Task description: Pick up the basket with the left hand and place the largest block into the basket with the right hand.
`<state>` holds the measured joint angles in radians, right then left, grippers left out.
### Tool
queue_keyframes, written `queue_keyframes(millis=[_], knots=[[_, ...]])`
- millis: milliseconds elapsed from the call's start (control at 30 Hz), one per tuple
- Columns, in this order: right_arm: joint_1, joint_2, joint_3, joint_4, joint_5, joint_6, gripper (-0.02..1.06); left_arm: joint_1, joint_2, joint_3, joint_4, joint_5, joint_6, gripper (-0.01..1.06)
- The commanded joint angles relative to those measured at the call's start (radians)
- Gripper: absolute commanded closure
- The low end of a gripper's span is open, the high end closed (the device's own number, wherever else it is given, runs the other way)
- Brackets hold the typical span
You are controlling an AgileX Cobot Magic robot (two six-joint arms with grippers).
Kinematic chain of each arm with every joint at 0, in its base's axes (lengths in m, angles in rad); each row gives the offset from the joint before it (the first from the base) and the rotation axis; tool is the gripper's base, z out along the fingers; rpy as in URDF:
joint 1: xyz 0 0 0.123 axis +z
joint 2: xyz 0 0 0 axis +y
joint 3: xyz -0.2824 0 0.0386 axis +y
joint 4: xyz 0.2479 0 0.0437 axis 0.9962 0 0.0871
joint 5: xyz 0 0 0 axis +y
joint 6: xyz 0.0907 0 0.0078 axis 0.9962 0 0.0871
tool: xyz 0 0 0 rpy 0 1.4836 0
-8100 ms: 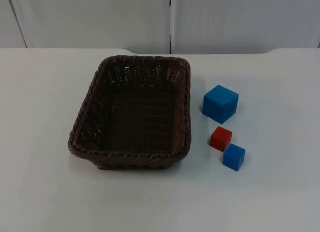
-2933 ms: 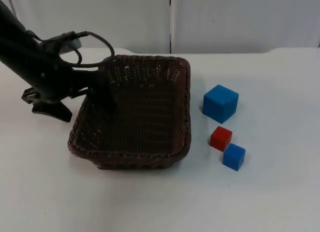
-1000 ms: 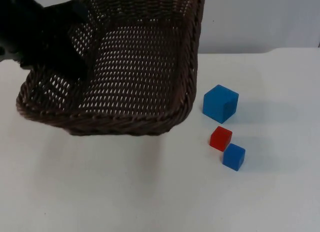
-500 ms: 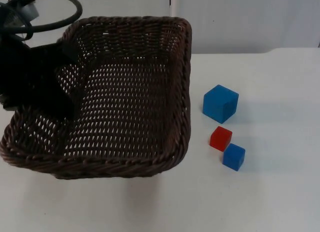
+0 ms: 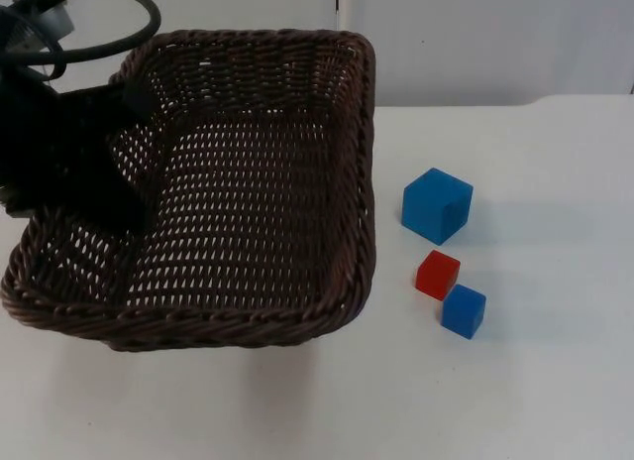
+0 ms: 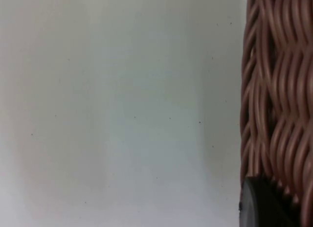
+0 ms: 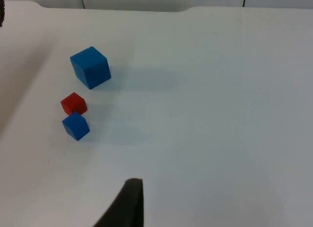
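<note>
My left gripper [image 5: 127,207] is shut on the left wall of the dark brown wicker basket [image 5: 365,163] and holds it in the air above the table's left half. The basket's weave [image 6: 279,90] runs beside a black fingertip [image 6: 261,205] in the left wrist view. The largest block, a blue cube [image 5: 437,205] [image 7: 90,67], rests on the table right of the basket. My right arm waits apart from the blocks, one fingertip [image 7: 128,202] showing and the jaws open with nothing in them.
A small red cube [image 5: 437,275] [image 7: 74,103] and a small blue cube [image 5: 464,311] [image 7: 76,125] sit touching just in front of the large one. The white table [image 5: 555,381] runs bare to the right and front. A grey partition wall [image 5: 495,44] closes the back.
Over the last second the held basket came down and toward the front left, then settled. The blocks have not moved.
</note>
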<state>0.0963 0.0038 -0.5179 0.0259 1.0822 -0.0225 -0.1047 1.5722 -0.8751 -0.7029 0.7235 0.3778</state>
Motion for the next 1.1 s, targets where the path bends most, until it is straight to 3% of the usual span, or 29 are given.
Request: queue_keyframes(millis=[0, 267, 667, 1067], knots=[[-0.005, -0.004, 0.001, 0.007, -0.009, -0.002, -0.01, 0.000, -0.017, 0.003, -0.022, -0.003, -0.006, 1.05], [-0.005, 0.036, -0.041, 0.035, -0.113, 0.006, -0.01, 0.000, -0.017, 0.003, -0.027, 0.000, -0.006, 1.05], [-0.005, 0.442, -0.145, 0.074, -0.348, -0.017, -0.01, 0.000, -0.017, 0.003, -0.034, 0.000, -0.006, 1.05], [-0.005, 0.894, -0.350, 0.084, -0.382, -0.049, -0.01, 0.000, -0.017, 0.003, -0.049, 0.000, -0.006, 1.05]])
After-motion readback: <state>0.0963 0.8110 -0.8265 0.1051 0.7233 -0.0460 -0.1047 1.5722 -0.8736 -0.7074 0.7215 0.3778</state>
